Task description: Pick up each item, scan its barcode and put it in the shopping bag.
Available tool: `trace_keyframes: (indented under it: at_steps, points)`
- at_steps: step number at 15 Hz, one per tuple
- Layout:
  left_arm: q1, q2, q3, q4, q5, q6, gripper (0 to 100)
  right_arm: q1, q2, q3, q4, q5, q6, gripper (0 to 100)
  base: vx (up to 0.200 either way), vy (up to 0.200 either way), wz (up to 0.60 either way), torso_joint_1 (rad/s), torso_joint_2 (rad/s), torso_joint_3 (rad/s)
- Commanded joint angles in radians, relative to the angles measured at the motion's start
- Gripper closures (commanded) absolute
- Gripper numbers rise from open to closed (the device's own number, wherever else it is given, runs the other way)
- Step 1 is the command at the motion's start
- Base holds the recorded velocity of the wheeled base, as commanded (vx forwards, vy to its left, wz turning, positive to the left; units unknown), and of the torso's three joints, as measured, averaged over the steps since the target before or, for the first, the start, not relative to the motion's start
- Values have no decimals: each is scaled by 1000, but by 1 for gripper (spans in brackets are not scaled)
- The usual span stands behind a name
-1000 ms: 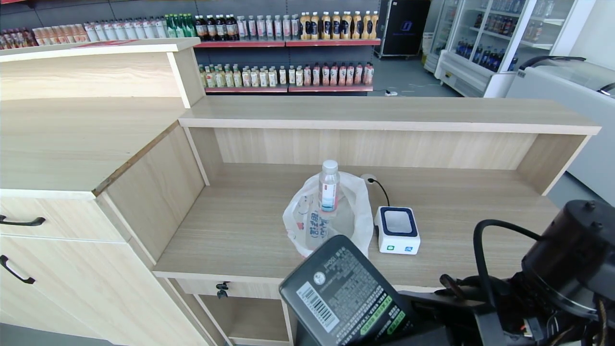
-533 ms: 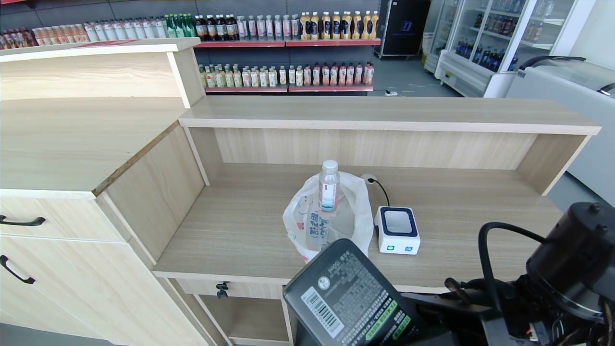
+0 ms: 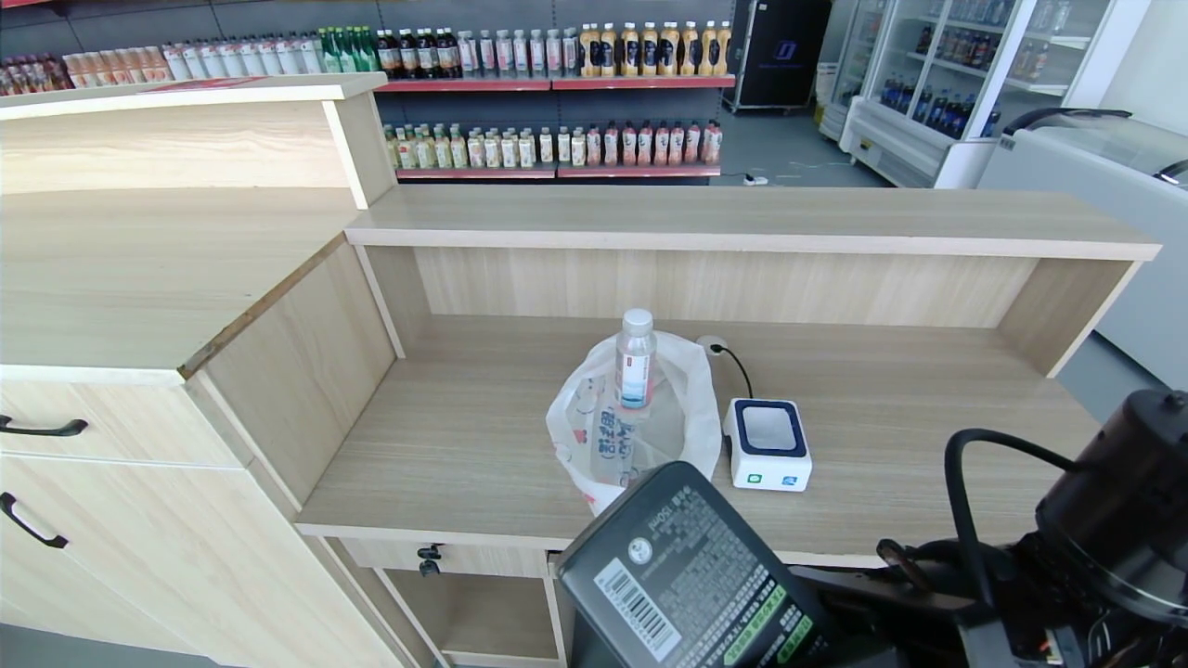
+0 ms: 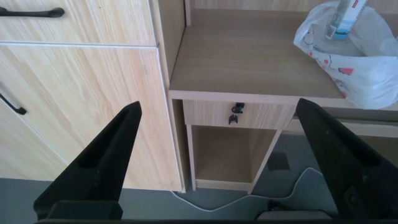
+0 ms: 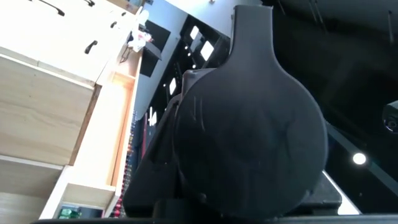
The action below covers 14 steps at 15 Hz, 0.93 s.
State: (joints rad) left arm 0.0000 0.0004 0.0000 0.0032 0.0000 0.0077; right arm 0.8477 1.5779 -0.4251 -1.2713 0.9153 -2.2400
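Note:
A black flat package (image 3: 691, 575) with a white barcode label facing up is low in the head view, in front of the counter's front edge. My right gripper (image 3: 835, 603) is shut on its right side. The package's dark back (image 5: 249, 124) is close to the right wrist camera. A white shopping bag (image 3: 585, 422) stands open on the counter with a clear water bottle (image 3: 636, 366) upright in it. The white barcode scanner (image 3: 767, 443) lies just right of the bag. My left gripper (image 4: 219, 112) hangs open and holds nothing, in front of the counter and higher than its top, with the bag (image 4: 354, 62) farther off.
The wooden counter (image 3: 882, 417) has a raised back shelf and a side wall at the left. A drawer with keys (image 4: 235, 115) sits under its front edge. The scanner's cable (image 3: 738, 366) runs to the back. A tall cabinet (image 3: 111, 464) stands at the left.
The right arm and the black package have shifted a little to the right and downward in the head view. The bag, bottle and scanner have not moved.

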Motion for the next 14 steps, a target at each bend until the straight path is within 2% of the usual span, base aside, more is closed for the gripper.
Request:
trace_keyframes:
  at_steps: [1, 8, 9, 10, 11, 12, 13, 14]
  points:
    - [0, 0, 0, 0, 0, 0, 0, 1, -1, 0, 1, 0, 0, 100, 0, 0, 0, 0, 0, 0]
    - [0, 0, 0, 0, 0, 0, 0, -1, -2, 0, 15, 0, 3, 100, 0, 0, 0, 0, 0, 0]
    - [0, 0, 0, 0, 0, 0, 0, -76, -32, -11, 102, -13, 40, 100, 0, 0, 0, 0, 0, 0]
    - [0, 0, 0, 0, 0, 0, 0, -176, -58, -21, 219, -102, 103, 100, 0, 0, 0, 0, 0, 0]
    - [0, 0, 0, 0, 0, 0, 0, -256, -93, -17, 357, -253, 183, 100, 0, 0, 0, 0, 0, 0]
    - [0, 0, 0, 0, 0, 0, 0, -331, -136, -27, 558, -395, 344, 100, 0, 0, 0, 0, 0, 0]
    - [0, 0, 0, 0, 0, 0, 0, -412, -159, -49, 673, -470, 490, 100, 0, 0, 0, 0, 0, 0]
    - [0, 0, 0, 0, 0, 0, 0, -544, -177, -44, 710, -467, 596, 100, 0, 0, 0, 0, 0, 0]
